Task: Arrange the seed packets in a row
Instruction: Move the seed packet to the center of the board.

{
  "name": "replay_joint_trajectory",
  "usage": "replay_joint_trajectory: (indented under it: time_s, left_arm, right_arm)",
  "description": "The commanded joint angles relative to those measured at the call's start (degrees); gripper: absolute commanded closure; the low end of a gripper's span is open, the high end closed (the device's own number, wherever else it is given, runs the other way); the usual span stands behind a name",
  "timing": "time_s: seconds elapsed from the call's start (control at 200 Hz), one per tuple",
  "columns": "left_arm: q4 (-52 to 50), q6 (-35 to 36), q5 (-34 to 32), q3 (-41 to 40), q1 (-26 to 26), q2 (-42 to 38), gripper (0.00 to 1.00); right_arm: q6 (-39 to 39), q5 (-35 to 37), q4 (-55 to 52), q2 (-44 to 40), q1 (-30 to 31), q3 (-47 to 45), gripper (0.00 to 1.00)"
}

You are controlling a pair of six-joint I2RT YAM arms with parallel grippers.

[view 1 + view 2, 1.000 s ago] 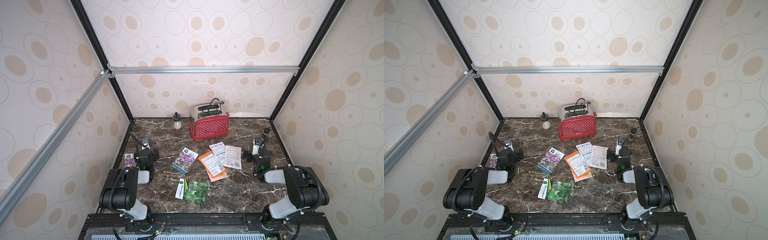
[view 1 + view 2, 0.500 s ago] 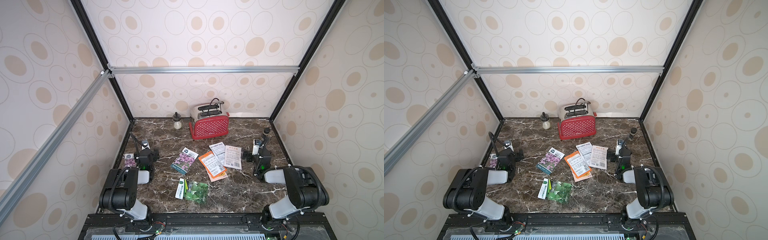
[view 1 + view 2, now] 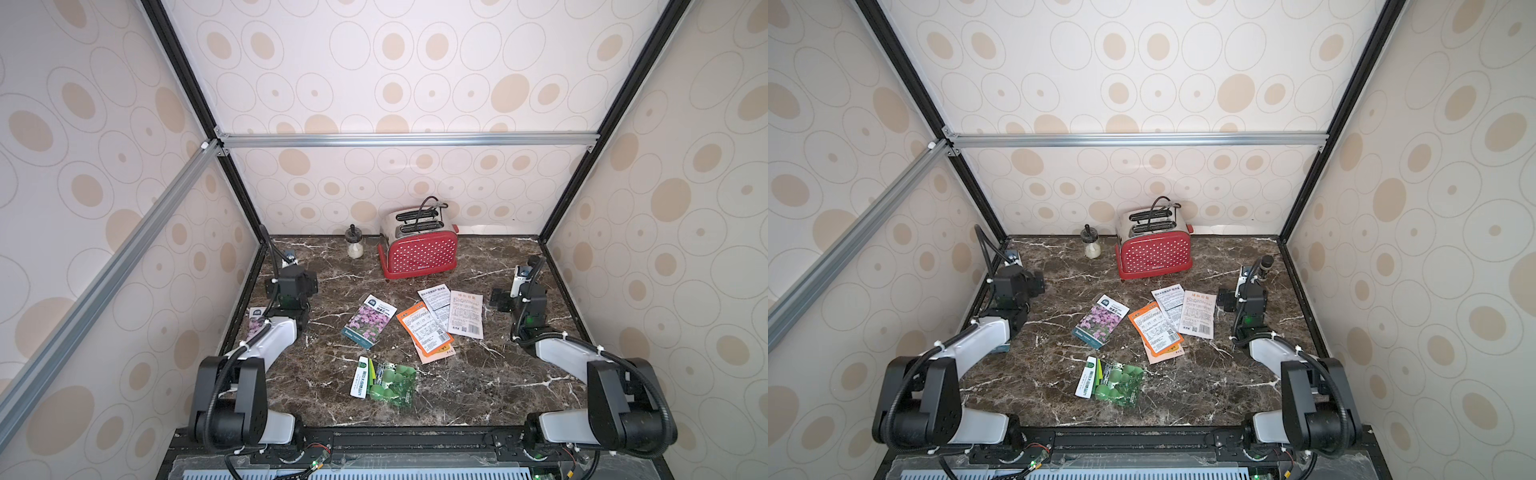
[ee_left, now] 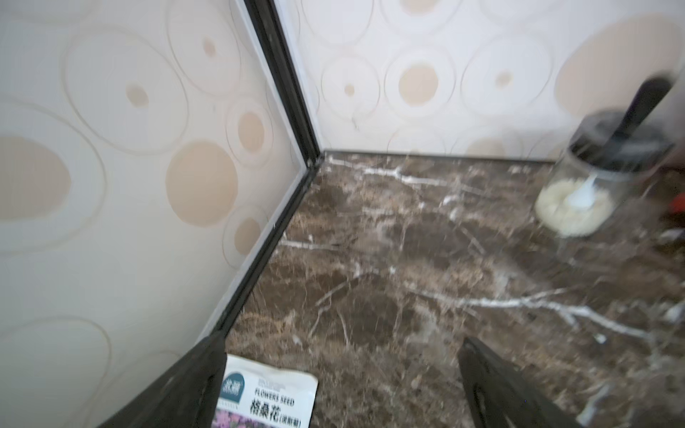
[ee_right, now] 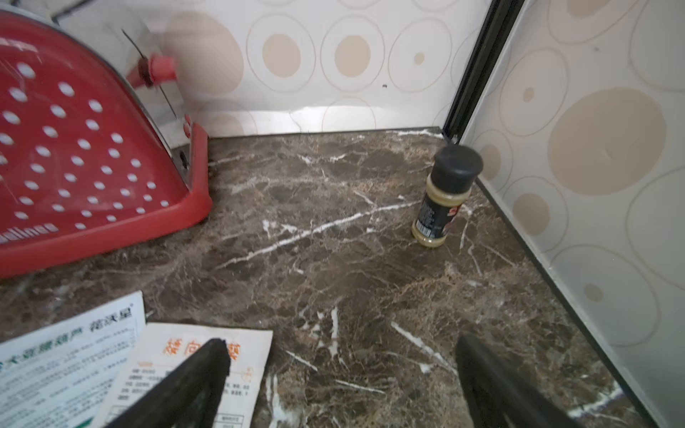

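Note:
The seed packets lie scattered mid-table in both top views. A purple-flower packet (image 3: 369,321) is face up, and an orange-backed packet (image 3: 424,329) lies over another beside it. Two white-backed packets (image 3: 435,305) (image 3: 466,313) overlap to its right. The green-gourd packets (image 3: 388,380) lie overlapped nearer the front. Another purple-flower packet (image 3: 257,322) lies by the left wall, partly under my left arm. My left gripper (image 4: 343,355) is open over bare table, that packet (image 4: 267,398) at one finger. My right gripper (image 5: 341,355) is open and empty, one finger over a white-backed packet (image 5: 192,370).
A red toaster (image 3: 419,253) and a black-lidded glass jar (image 3: 354,245) stand at the back. A small spice bottle (image 5: 444,196) stands near the back right corner. Patterned walls close in the marble table (image 3: 478,386) on three sides.

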Motion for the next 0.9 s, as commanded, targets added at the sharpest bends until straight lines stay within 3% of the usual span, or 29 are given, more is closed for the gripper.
replay_joint_trajectory:
  time_s: [0.0,0.13,0.411,0.891]
  left_arm:
    - [-18.43,-3.82,0.63,6.53,-2.8,-2.34,0.01]
    - [-26.38,-7.98,1.0,10.61,-10.73,-0.88,0.01]
    - [-31.49,-13.72,8.38,14.32,-25.64,9.89,0.01]
    - [-30.02,-16.65,18.62,15.25,-29.02,20.25,0.01]
  right_arm:
    - [5.57,-2.22,-14.24,-1.8,1.09,5.42,0.02]
    - [10.02,-5.27,-25.4,-2.0,3.81,12.49,0.0]
    - [14.2,-7.45,-31.01,-4.83,11.25,15.58,0.0]
    - [14.7,-14.4,-34.24,-6.07,11.46,16.2,0.0]
